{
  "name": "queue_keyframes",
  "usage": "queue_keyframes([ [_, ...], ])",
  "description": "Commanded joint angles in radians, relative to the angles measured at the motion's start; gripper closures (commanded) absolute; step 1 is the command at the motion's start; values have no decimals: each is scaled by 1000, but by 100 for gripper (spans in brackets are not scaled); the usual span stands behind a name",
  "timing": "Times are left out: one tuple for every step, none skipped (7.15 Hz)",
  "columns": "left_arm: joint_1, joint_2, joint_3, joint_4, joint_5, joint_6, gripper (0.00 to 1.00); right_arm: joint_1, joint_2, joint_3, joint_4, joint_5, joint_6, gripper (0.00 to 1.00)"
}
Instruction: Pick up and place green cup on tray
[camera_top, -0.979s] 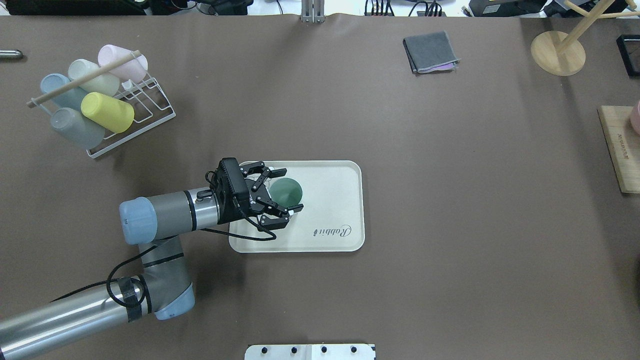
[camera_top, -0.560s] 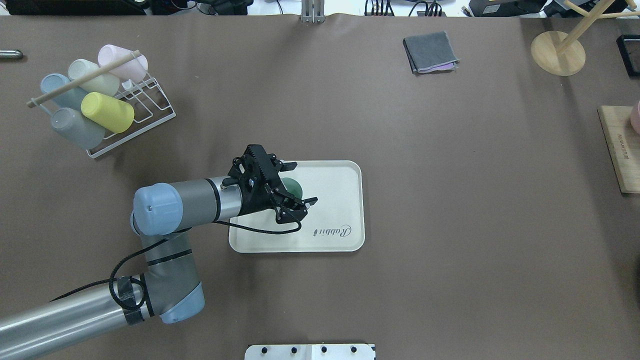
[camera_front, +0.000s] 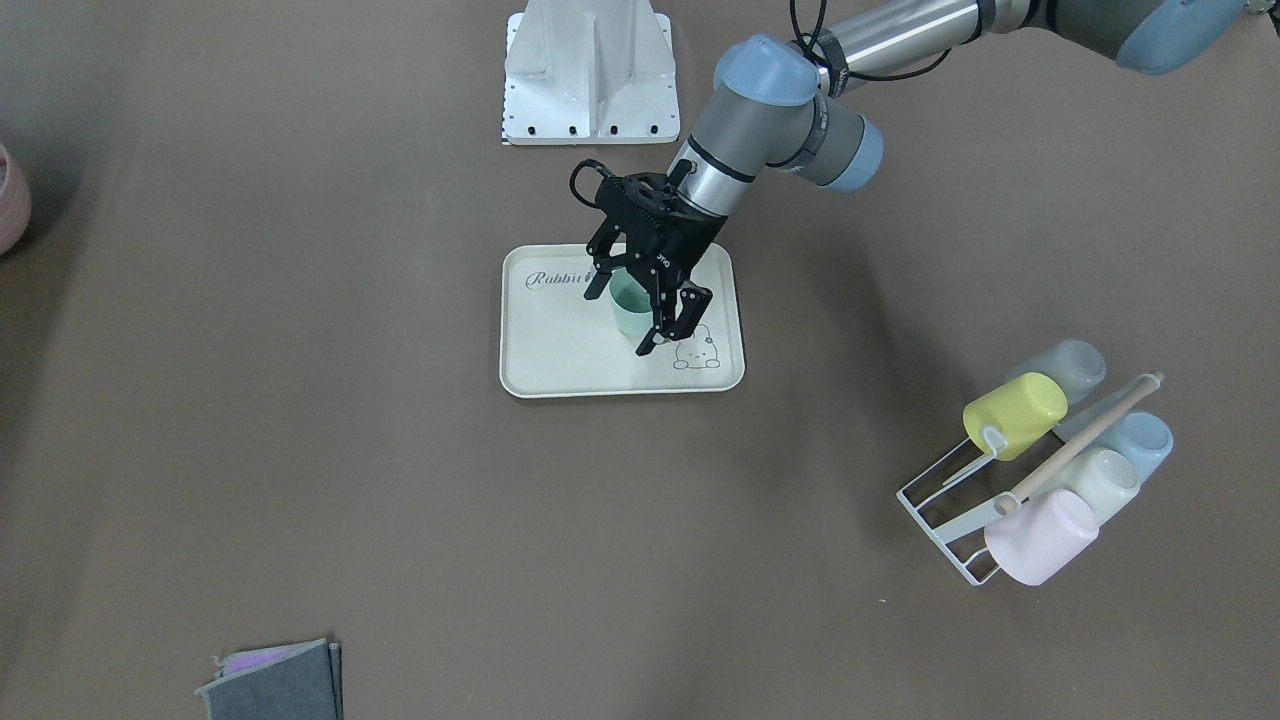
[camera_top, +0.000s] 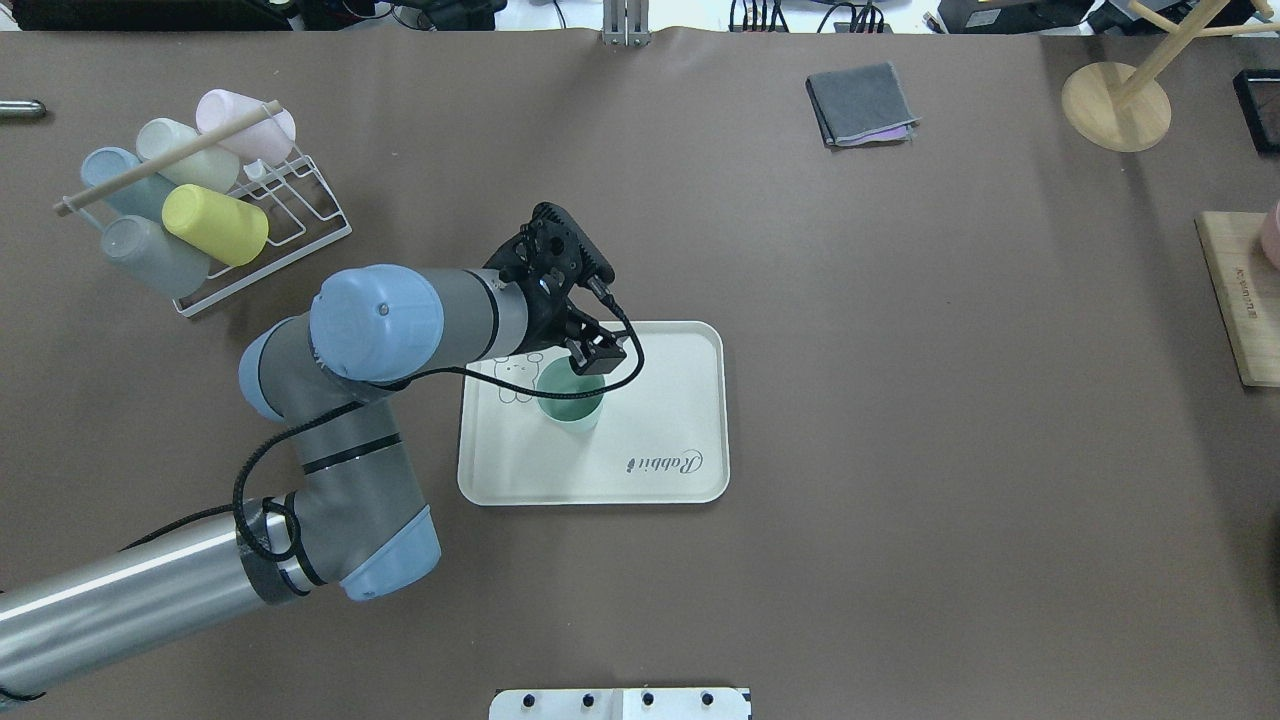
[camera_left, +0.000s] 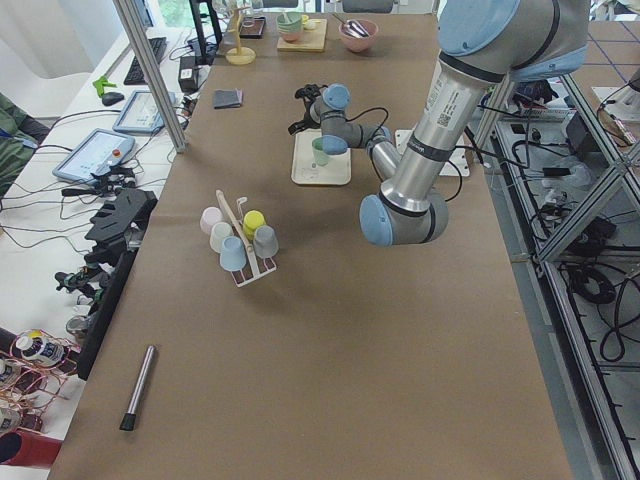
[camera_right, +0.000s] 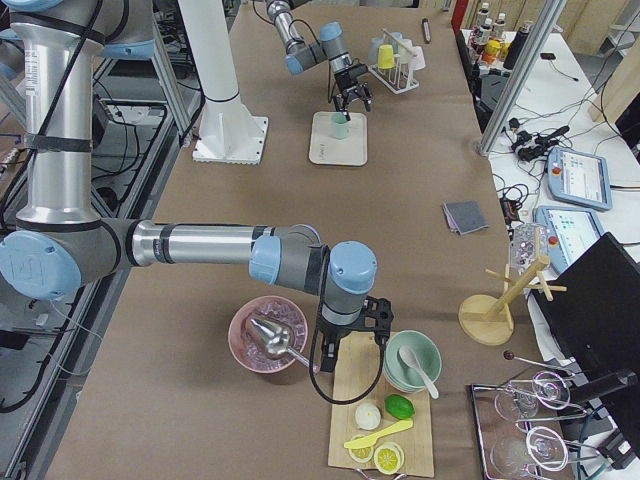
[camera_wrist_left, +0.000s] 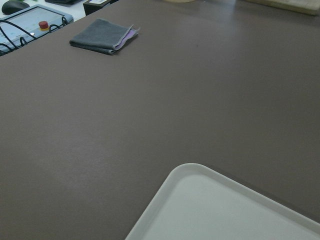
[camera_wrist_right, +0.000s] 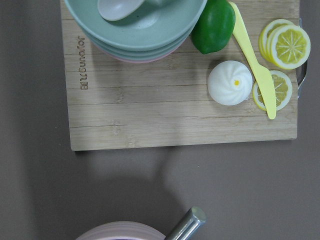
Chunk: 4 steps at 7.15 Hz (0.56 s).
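Note:
The green cup (camera_top: 570, 405) stands mouth up on the cream tray (camera_top: 660, 370), left of its middle and beside the bunny drawing. In the front-facing view my left gripper (camera_front: 620, 320) comes down from above with a finger on each side of the cup (camera_front: 628, 315), open. In the overhead view the wrist hides the fingers. The left wrist view shows a tray corner (camera_wrist_left: 210, 210) and bare table. My right gripper (camera_right: 350, 335) shows only in the exterior right view, over a wooden board; it is open.
A white wire rack (camera_top: 270, 230) at far left holds several cups, among them a yellow cup (camera_top: 215, 225). A folded grey cloth (camera_top: 862, 103) and a wooden stand (camera_top: 1115, 105) lie at the back right. A cutting board (camera_wrist_right: 180, 100) with bowls, a green pepper and lemon slices is on the right.
My left wrist has swung round from the cup's left side to above and behind it. The cup still stands upright, mouth up, on the tray.

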Motion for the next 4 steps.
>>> queue_keyframes([
  [-77, -49, -78, 338, 4, 1, 1, 0, -2, 0, 0, 0, -2, 0],
  [-111, -70, -110, 465, 8, 1, 1, 0, -3, 0, 1, 0, -2, 0],
  [-122, -73, -144, 580, 52, -4, 1, 2, -3, 0, 1, 0, -2, 0],
  [-125, -33, -176, 575, 164, -4, 1, 0, -3, 0, 1, 0, -2, 0],
])
